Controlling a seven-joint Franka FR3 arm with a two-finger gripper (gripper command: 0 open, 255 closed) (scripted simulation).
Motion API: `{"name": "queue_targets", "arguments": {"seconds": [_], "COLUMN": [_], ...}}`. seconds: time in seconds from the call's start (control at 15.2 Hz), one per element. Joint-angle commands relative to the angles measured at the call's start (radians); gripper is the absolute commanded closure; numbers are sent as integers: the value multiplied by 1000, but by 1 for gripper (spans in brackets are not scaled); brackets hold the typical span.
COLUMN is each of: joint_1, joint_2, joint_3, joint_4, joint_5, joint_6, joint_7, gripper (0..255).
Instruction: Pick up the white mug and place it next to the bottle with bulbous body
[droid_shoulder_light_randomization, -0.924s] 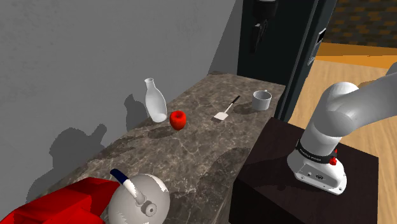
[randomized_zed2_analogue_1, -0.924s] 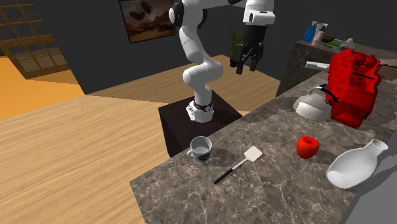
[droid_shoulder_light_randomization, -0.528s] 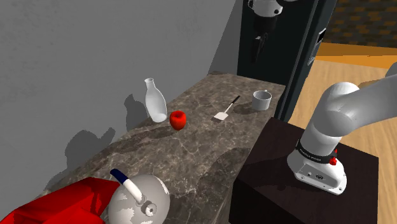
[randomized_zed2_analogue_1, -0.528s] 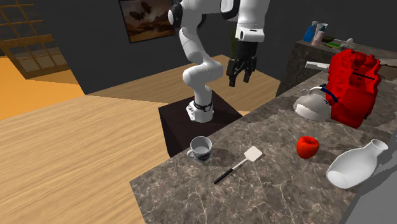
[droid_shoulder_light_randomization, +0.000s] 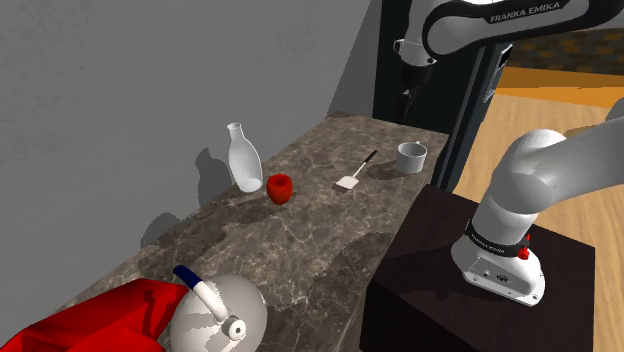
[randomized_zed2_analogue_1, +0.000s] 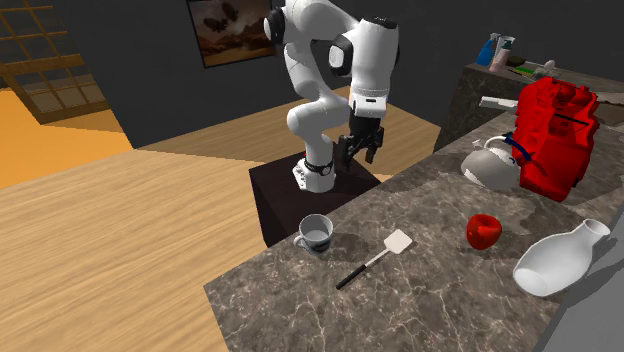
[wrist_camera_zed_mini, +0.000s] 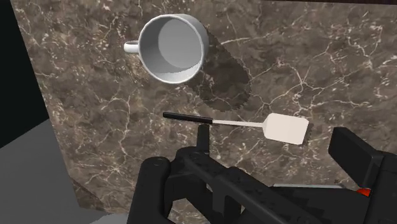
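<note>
Tool hangs open and empty, well above the white mug.

The counter is made to look like dark brown stone with pale veins, smooth and a little shiny. The mug is drawn plain pale grey, smooth and matt. Just beside the mug, a spatula is shown with a black handle and a flat white blade. Its material cannot be told. Farther from the mug, a smooth white bottle and a glossy red apple are seen. The floor is laid in wood planks. The gripper is matt black.
</note>
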Motion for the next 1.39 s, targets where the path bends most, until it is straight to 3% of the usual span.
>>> {"name": "queue_targets", "arguments": {"seconds": [0.0, 0.4, 0.79, 1.32], "joint_1": [-17, -66, -106, -99], "joint_2": [16, 116, 304, 448], "joint_3": [-33, -130, -236, -267], "joint_4": [-51, -167, -235, -263], "joint_5": [-16, -64, -104, -112], "joint_6": [66, 270, 511, 682], "joint_7": [-16, -59, -111, -114], "gripper": [0, 0, 0, 0]}}
